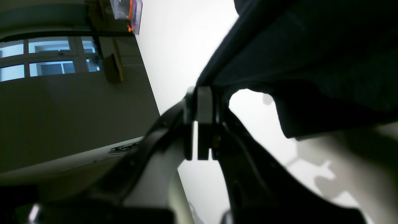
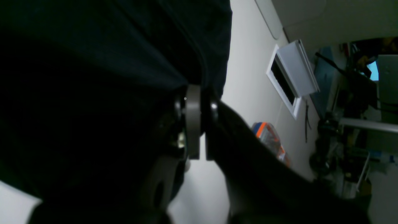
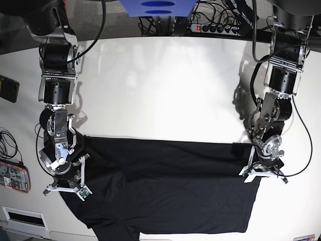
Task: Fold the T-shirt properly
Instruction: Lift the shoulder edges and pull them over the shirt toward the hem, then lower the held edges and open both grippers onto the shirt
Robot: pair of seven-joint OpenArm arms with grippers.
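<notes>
Black cloth of the T-shirt fills the near part of the bench, spread flat across the middle with bare bench on both sides, and its lowest part is cut off by the bottom of the base view. At its left side the right gripper stands over the cloth; in the right wrist view its jaws are pressed together with a fold of the shirt between them, so it is clenched on the T-shirt. Most of that view is very dark, and the cloth hides the left finger almost fully. An orange and clear packet lies blurred behind, and a white box further away.

At the shirt's right upper corner the left gripper sits on the cloth edge. In the left wrist view the pale pads are closed together on the hem of the T-shirt, which hangs to the right and covers much of the bench. Whether the tiny pale mark is present cannot be told; the cloth is too dark.
</notes>
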